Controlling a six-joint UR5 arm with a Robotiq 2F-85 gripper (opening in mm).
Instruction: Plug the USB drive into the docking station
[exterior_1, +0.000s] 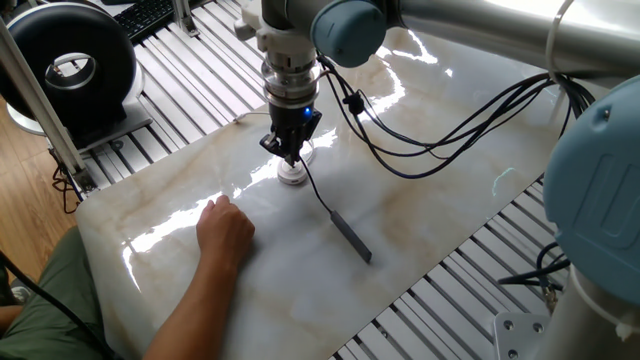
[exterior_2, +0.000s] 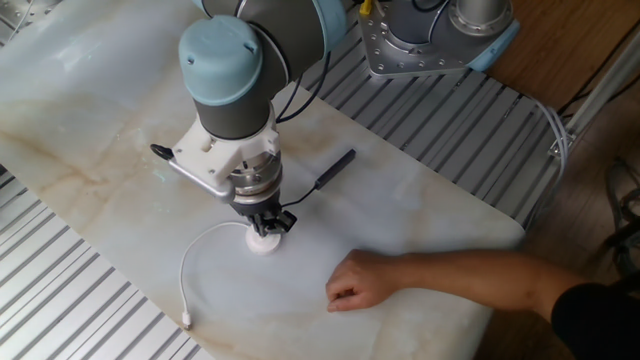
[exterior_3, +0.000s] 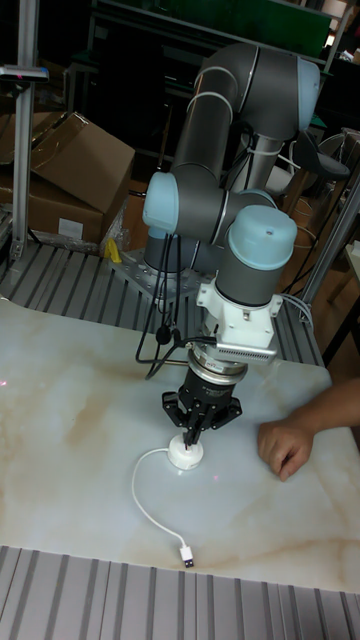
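Note:
The docking station is a small white round puck on the marble table. My gripper points straight down right over it, fingers pinched together on the small plug at the end of a thin black cable. That cable runs back to the USB drive's slim grey bar, which lies flat on the table a short way off. The plug tip and the puck's centre are hidden by the fingers.
A person's hand rests on the table close to the puck. The puck's pale wire loops toward the table edge. Black arm cables hang over the far side. Ribbed metal decking surrounds the slab.

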